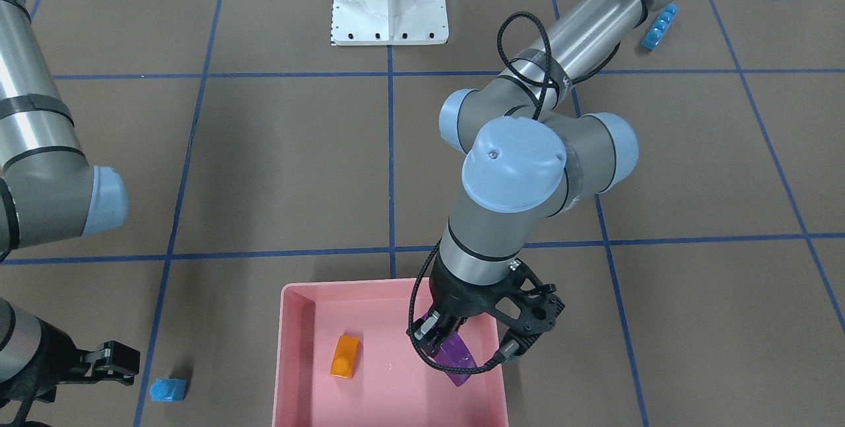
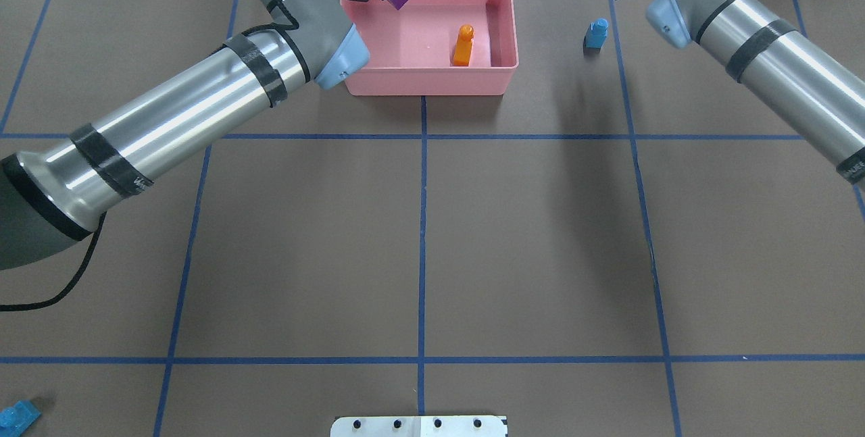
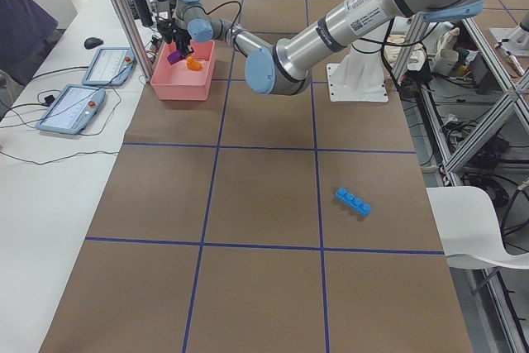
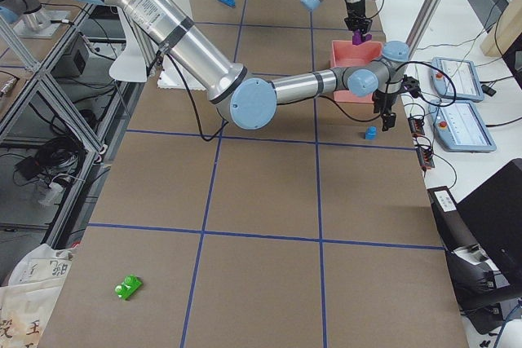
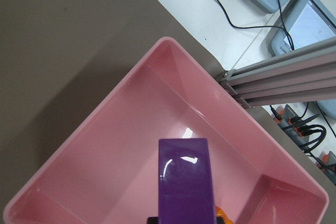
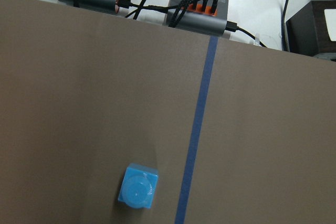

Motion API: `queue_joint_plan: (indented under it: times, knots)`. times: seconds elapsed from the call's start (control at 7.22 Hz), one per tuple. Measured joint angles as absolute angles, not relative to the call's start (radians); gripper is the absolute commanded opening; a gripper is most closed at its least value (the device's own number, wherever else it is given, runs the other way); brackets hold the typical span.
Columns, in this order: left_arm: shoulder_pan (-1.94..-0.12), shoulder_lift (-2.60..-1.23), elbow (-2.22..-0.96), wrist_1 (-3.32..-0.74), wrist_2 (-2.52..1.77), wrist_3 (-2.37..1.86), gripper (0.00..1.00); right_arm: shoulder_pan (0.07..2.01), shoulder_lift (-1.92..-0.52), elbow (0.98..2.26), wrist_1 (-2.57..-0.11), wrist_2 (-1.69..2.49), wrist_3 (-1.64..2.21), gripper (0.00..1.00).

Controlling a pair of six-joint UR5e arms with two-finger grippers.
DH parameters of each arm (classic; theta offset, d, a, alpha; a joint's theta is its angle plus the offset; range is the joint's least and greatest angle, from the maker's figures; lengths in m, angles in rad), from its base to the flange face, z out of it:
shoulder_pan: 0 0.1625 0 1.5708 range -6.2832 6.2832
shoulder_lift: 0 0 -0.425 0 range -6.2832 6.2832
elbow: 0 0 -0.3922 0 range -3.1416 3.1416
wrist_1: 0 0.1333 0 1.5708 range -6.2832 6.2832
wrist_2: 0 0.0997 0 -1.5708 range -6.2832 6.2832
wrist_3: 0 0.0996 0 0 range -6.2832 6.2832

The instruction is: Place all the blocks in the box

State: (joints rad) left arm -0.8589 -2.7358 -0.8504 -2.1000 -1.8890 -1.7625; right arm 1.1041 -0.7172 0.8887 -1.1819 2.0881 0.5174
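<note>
The left gripper point(image 1: 441, 342) is pinching the purple block point(image 1: 462, 364) between its fingers and is holding it inside the outline of the box point(image 1: 285, 348), toward the side nearer the robot's left. From the two side views the block is hanging above the rim rather than resting on the floor. In the left wrist view the block's glossy top is filling the lower middle, with the pink floor and walls beneath it.

The orange block point(image 1: 344, 356) is lying on the box floor, apart from the purple one, toward the opposite wall.

The right gripper point(image 1: 122, 360) is hovering over the table point(image 2: 540, 254) near the small blue block point(image 1: 168, 390), which is standing outside the box on the robot's right, close to a blue tape line. That gripper is spread wide open (its fingers are not showing in its own wrist view).

The long blue block point(image 3: 353, 201) is lying on the table well away from the box, at the robot's left. The green block point(image 4: 128, 287) is lying far off at the robot's right.
</note>
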Motion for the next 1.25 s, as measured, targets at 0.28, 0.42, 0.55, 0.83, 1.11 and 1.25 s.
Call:
queue_joint_plan:
  times: [0.28, 0.42, 0.55, 0.83, 1.11, 1.25]
  knots:
    - [-0.819, -2.741, -0.813, -2.132, -1.816, -1.763, 0.69, 1.044, -0.714, 0.804, -1.083, 2.008, 0.57, 0.96]
    - [-0.811, -2.743, -0.807, -2.133, -1.801, -1.761, 0.99, 1.026, -0.71, 0.774, -1.064, 1.985, 0.58, 0.95]
    - [-0.808, -2.745, -0.804, -2.132, -1.796, -1.755, 0.99, 1.016, -0.699, 0.749, -1.058, 1.973, 0.589, 0.95]
    - [-0.807, -2.746, -0.803, -2.131, -1.793, -1.748, 1.0, 1.011, -0.663, 0.716, -1.056, 1.972, 0.612, 0.94]
    - [-0.807, -2.746, -0.805, -2.128, -1.793, -1.747, 1.0, 1.009, -0.653, 0.705, -1.055, 1.976, 0.625, 0.88]
    - [-0.807, -2.746, -0.808, -2.128, -1.793, -1.746, 1.0, 1.005, -0.65, 0.695, -1.055, 1.976, 0.628, 0.8]
